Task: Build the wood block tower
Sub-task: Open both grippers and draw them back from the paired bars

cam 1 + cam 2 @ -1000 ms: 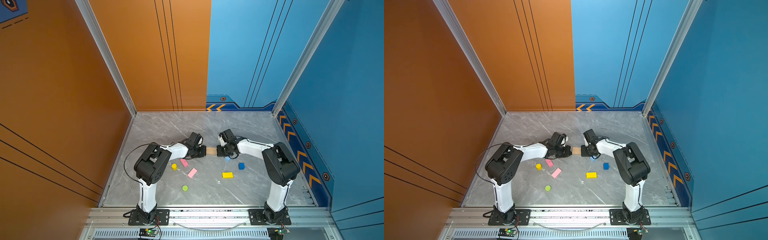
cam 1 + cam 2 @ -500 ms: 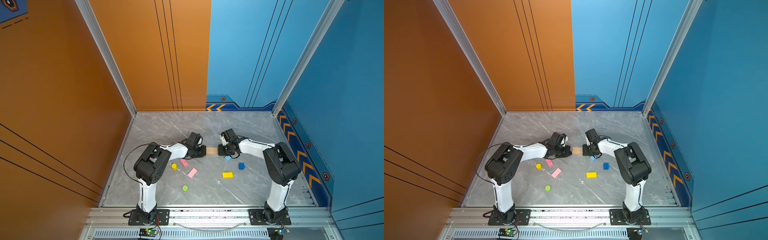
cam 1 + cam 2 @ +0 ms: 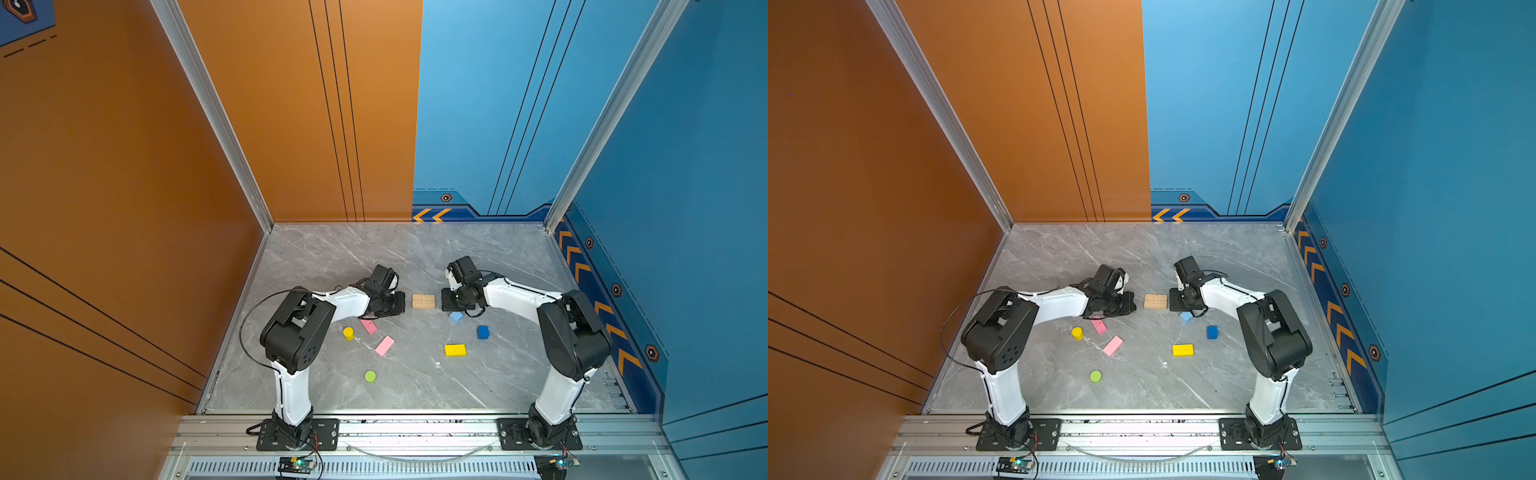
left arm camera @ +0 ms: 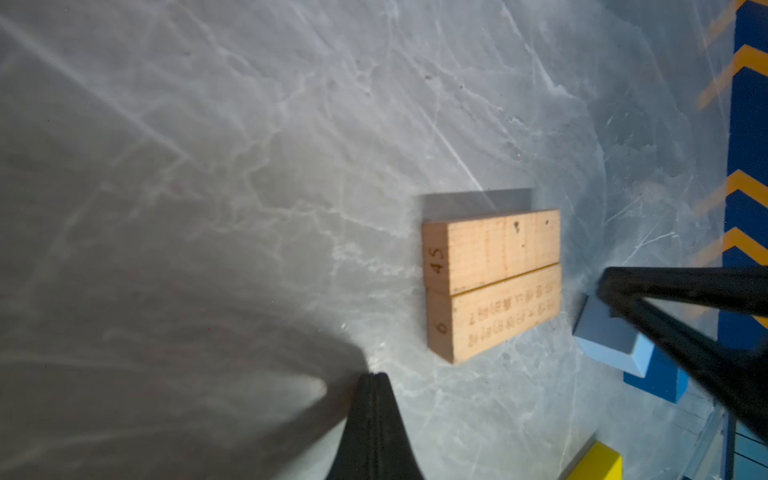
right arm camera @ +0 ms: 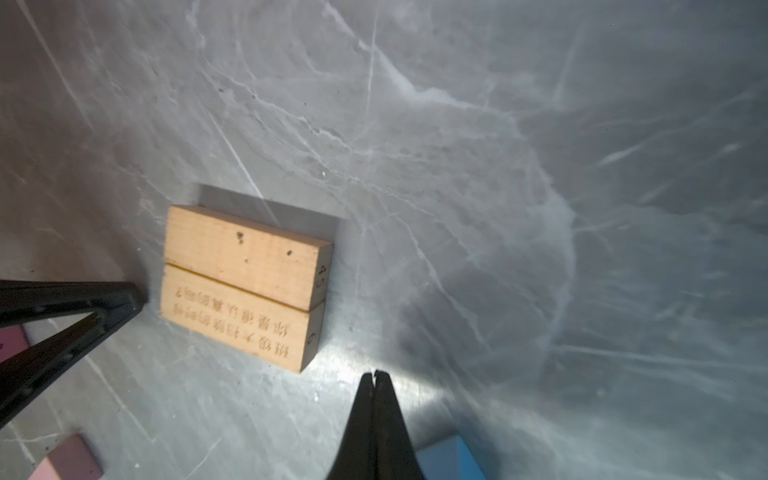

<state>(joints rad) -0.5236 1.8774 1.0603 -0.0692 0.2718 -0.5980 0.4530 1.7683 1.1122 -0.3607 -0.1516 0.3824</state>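
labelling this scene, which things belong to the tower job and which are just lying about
Job: tan planks, pink bars, yellow cylinder, lime-green cylinder, yellow brick, light-blue cube, dark-blue cube.
Lying about: white speck, clear cable on front rail.

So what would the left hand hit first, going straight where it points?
Likely the grey marble tabletop, right at the tip of the left hand; the two tan wooden planks lie off to one side.

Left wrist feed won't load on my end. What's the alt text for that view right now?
Two tan planks lie flat side by side, touching, on the grey marble table, nothing stacked on them. The shut left gripper sits just short of one end without touching; the shut right gripper sits off the opposite end, partly hiding a light-blue cube.
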